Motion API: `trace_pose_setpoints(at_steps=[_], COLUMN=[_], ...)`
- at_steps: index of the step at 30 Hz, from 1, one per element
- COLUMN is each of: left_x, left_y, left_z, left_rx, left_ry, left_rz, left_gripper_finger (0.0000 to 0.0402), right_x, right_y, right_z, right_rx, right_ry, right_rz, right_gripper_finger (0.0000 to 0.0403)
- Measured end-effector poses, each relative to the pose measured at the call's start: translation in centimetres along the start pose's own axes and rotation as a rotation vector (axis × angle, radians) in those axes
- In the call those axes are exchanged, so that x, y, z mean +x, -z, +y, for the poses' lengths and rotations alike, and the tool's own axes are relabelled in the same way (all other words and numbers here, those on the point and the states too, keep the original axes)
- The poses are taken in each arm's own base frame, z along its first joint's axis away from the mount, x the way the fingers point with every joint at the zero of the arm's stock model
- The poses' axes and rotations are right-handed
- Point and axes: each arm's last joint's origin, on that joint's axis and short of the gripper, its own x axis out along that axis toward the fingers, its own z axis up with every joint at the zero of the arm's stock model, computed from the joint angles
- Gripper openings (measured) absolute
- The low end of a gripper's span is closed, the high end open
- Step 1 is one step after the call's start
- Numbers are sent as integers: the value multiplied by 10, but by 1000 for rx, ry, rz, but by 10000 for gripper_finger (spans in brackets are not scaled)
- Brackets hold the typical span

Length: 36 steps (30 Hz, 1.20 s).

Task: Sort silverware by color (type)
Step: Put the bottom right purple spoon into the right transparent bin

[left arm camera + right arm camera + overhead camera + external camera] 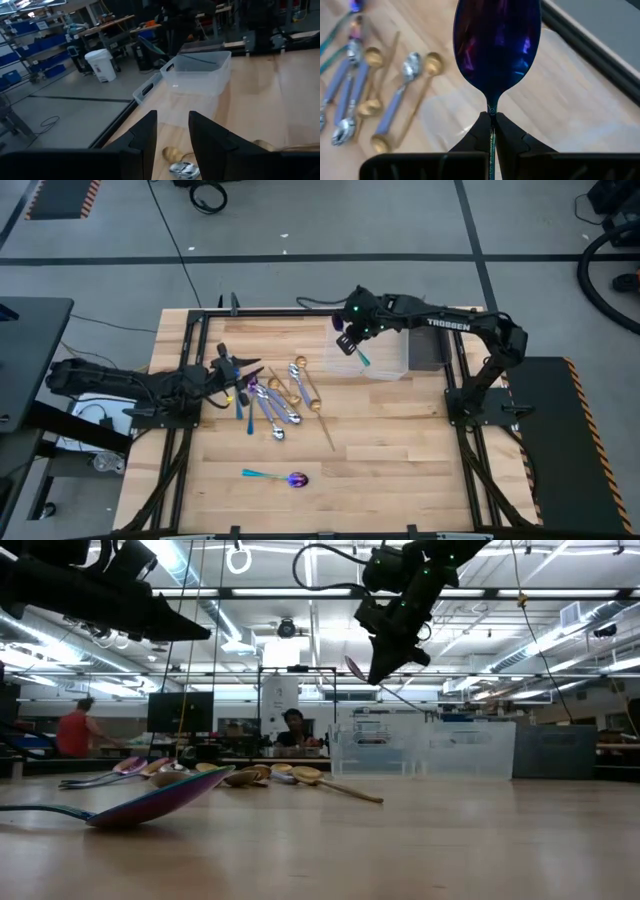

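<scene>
My right gripper [350,345] hangs above the left part of the clear tray [388,365], shut on an iridescent purple-blue spoon [496,47] with a teal handle [362,359]. Silver, gold and purple-blue silverware lies in a loose pile [273,395] flat on the wooden table, left of the tray. One more purple-blue spoon [282,477] lies alone near the table's near edge, big in the low view [150,802]. My left gripper [243,370] hovers level at the pile's left side, open [172,120], with nothing between its fingers. My right gripper pinches the spoon's thin neck [492,111], just behind the bowl, between its two fingertips. The handle runs back between the fingers, which lie along it. The fingers slant down from the table's right side. The spoon is lifted clear above the tray, bowl [354,667] foremost.
The clear tray [200,75] stands at the table's far right part, beside a dark grey bin. Bare wood lies between the pile and the lone spoon. People sit and stand in the room beyond the table [292,730].
</scene>
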Motion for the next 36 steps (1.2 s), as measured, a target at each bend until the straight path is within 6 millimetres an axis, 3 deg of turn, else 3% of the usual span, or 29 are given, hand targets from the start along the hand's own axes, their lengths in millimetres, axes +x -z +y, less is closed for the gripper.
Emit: trace_pose_setpoints(at_steps=[9,19,25,36], left_x=[0,0,0,0], left_y=[1,1,1,0], left_z=[1,1,1,0], left_rx=[4,11,10,2], left_ry=[-5,-4,-4,8], left_rz=[5,5,5,2], left_gripper_finger=[121,121,121,121], right_x=[-6,-2,12,22], right_y=[10,32,46,53], right_z=[-33,-40,-46,-66], right_rx=[78,139,172,247], right_ry=[211,355,378,362], right_rz=[136,257,288,302], right_gripper_finger=[16,16,16,18])
